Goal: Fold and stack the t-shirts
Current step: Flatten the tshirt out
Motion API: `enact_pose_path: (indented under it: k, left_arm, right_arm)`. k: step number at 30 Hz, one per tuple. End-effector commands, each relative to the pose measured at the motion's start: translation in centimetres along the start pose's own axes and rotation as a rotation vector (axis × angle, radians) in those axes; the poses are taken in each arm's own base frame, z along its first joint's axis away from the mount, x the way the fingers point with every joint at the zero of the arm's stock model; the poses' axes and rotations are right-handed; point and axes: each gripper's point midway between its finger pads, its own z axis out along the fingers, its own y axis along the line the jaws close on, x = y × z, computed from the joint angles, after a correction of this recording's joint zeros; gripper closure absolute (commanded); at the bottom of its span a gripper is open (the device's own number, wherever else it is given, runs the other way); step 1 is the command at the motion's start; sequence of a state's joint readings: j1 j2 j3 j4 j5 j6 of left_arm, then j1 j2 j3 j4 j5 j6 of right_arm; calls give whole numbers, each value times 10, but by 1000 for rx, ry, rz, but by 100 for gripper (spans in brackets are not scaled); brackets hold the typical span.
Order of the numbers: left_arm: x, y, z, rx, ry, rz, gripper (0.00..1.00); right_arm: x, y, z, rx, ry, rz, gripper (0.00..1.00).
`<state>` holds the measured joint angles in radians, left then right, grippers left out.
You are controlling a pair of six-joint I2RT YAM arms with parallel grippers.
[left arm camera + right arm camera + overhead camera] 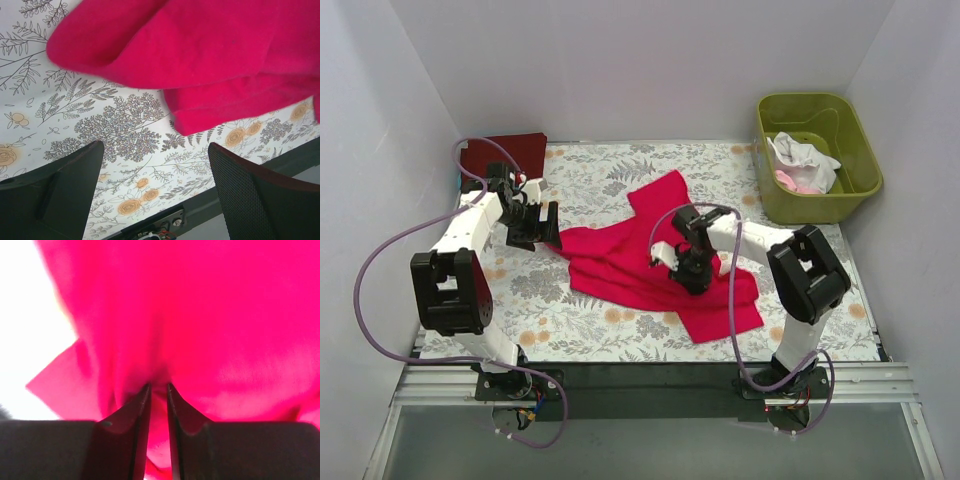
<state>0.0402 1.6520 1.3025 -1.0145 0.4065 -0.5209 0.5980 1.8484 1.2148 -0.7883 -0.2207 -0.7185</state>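
Centre of the overhead frame, the crimson t-shirt (650, 262) lies crumpled on the floral bench (582, 325), and the right jaws are pinched tight on a fold near its middle. The left jaws hang wide open, gripping nothing, just beside the shirt's edge at frame left. My call for a clean fold: take that edge too, lift together, spread it flat first. The maroon t-shirt (505, 152) sits at upper left.

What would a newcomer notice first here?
The crimson t-shirt lies crumpled mid-table on the floral cloth, with the right gripper pinched shut on a fold of it. The left gripper hangs open just off the shirt's left edge. An olive tub at the far right corner holds white and pink cloth.
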Motion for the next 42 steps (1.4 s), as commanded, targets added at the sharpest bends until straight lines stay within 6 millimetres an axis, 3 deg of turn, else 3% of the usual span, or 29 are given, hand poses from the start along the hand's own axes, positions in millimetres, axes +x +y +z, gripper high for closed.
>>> enact_pose_path:
  k: [1, 2, 4, 6, 7, 10, 13, 16, 20, 21, 24, 29, 35, 38, 41, 42]
  left_arm:
    - [-7, 2, -5, -4, -18, 36, 16]
    - [-6, 2, -5, 3, -12, 50, 16]
    - [-3, -3, -4, 30, -1, 59, 16]
    - [-4, -4, -2, 43, -7, 66, 16]
    - [-5, -5, 0, 53, -11, 67, 16]
    - [-7, -2, 8, 62, -2, 56, 16]
    - [-13, -2, 13, 75, -7, 38, 16]
    - [-20, -4, 17, 89, -15, 14, 17]
    - [-24, -1, 20, 81, -20, -6, 17]
    - [-24, -1, 21, 77, -20, -7, 17]
    - [-24, 6, 24, 43, -21, -21, 16]
    - [-22, 16, 33, 3, -21, -27, 15]
    - [-27, 8, 40, 67, -6, -80, 16]
    - [-24, -13, 31, 161, -31, -41, 18]
    - [-3, -26, 27, 217, -11, -1, 20]
    - [8, -28, 30, 232, 23, 1, 21]
  right_arm:
    - [24, 131, -4, -431, 53, -62, 72]
    - [13, 144, -13, -457, 22, -99, 70]
    - [-24, 136, -39, -434, -100, -100, 66]
    - [-40, 104, -58, -388, -173, -16, 64]
    - [-62, 77, -74, -342, -234, 3, 61]
    - [-77, -8, -104, -184, -315, 166, 56]
    - [-67, -84, -122, 7, -349, 306, 48]
    - [-51, -145, -132, 210, -347, 396, 39]
    - [-33, -197, -130, 373, -289, 492, 26]
    - [-24, -206, -120, 389, -254, 520, 23]
    - [-8, -224, -105, 415, -217, 571, 19]
    - [9, -228, -76, 366, -173, 613, 18]
    - [11, -210, -45, 231, -177, 632, 32]
    - [8, -197, -37, 153, -204, 638, 48]
    - [-1, -187, -34, 78, -241, 634, 70]
    - [-5, -185, -34, 58, -255, 625, 91]
